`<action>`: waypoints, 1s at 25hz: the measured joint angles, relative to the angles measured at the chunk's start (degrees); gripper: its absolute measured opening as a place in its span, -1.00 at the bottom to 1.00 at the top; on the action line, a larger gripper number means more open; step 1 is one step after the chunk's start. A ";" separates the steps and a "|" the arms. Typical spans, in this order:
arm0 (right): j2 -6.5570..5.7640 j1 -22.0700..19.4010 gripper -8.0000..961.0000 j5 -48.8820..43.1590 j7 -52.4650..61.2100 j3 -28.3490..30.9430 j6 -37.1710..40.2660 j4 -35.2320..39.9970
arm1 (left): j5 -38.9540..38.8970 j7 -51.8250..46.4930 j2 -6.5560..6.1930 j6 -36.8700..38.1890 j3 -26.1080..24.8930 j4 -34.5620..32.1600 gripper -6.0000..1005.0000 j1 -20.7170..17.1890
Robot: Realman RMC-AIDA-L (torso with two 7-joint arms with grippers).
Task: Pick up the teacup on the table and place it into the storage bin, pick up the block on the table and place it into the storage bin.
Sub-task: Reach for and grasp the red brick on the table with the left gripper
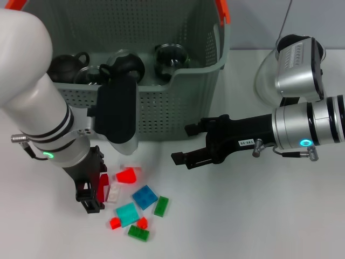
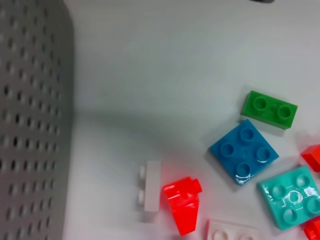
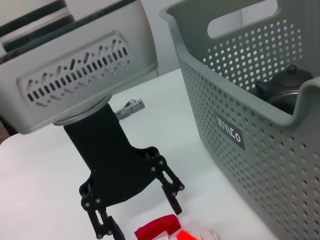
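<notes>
**closing on a block beside the bin**

red block (image 1: 103, 186) on the table (image 1: 242, 216), at the edge of a loose pile just in front of the bin (image 1: 178, 108). sits between the spread fingers of the left gripper (image 1: 91, 190), which points down onto it. no firm pinch to be seen.

best done by centring the fingers on the block's flat sides before closing, with the tips low enough to catch it below its studs. worth minding the white block (image 1: 114, 193) just beside it, likely to be nudged or trapped. then a straight lift, high enough to clear the rim, and a release well inside, away from the dark pots (image 1: 67, 65) and glassware already there.

right gripper (image 1: 183, 145) also open and holding nothing, hovering above the table near the bin's front corner, well apart from the pile.

hard to tell whether the fingers touch the block at all: seen only partly behind the finger links from the head. not shown in the left wrist view, which takes in other blocks. bin's far side cut off at the top.
</notes>
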State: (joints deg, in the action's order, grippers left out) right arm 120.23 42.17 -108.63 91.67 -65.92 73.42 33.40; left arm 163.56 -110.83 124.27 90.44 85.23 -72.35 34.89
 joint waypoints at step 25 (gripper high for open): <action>0.00 -0.50 0.97 -0.01 -0.37 0.00 -0.12 -0.80 | 0.00 0.17 0.09 -2.39 1.86 2.62 0.68 0.88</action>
State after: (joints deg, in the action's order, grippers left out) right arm 120.23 41.68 -108.63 91.30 -65.92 73.30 32.61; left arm 163.56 -110.66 124.36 88.05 87.10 -69.72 35.78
